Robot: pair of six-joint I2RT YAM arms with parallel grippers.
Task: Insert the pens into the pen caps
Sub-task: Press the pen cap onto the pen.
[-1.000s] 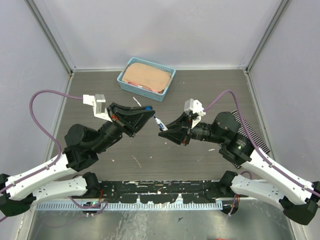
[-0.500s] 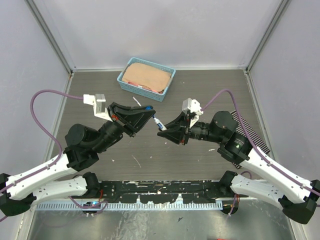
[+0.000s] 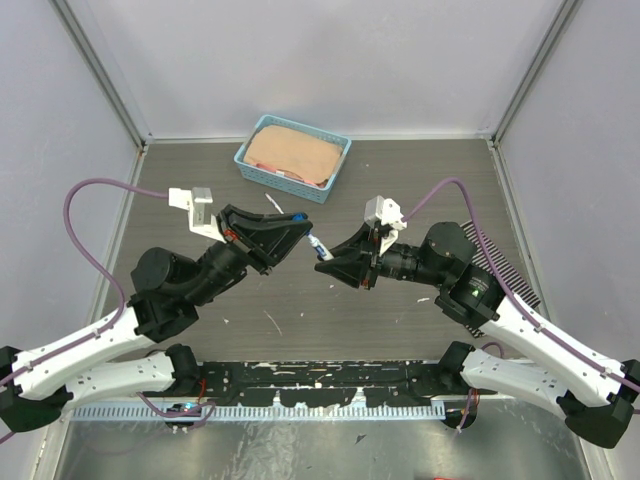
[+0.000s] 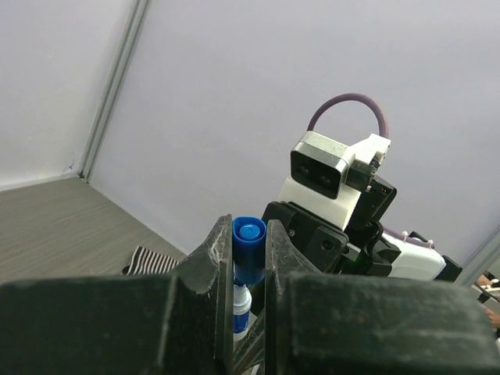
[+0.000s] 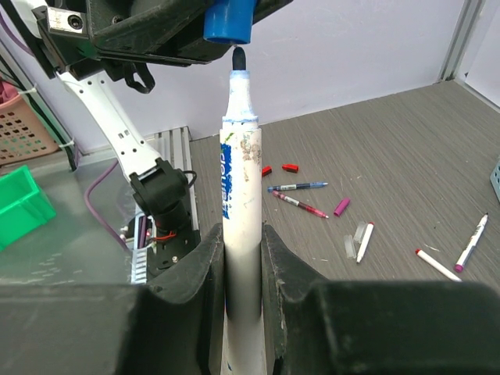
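Left to right. The left gripper (image 3: 293, 224) is clamped on a blue cap (image 4: 249, 234), one of the pen caps, with a finger pressing on each side of it. It holds the cap in the air above the middle of the tabletop, well away from every edge, with its open mouth turned toward the other arm. The right gripper (image 5: 241, 244) is closed around the white barrel of a pen (image 5: 241, 187), whose dark nib stands just short of the cap's mouth and has not yet entered it.

In the right wrist view the nib sits a little to one side of the cap's centre line. If the arms close on this line, the nib is likely to enter the bore rather than strike the rim. Striking the rim would tilt the cap between its fingers or pop it free. An axial push may also slide the smooth barrel back through the right gripper instead of seating it.

Further pens and caps (image 5: 341, 206) lie loose on the tabletop. A blue basket (image 3: 247, 160) stands at the far edge.
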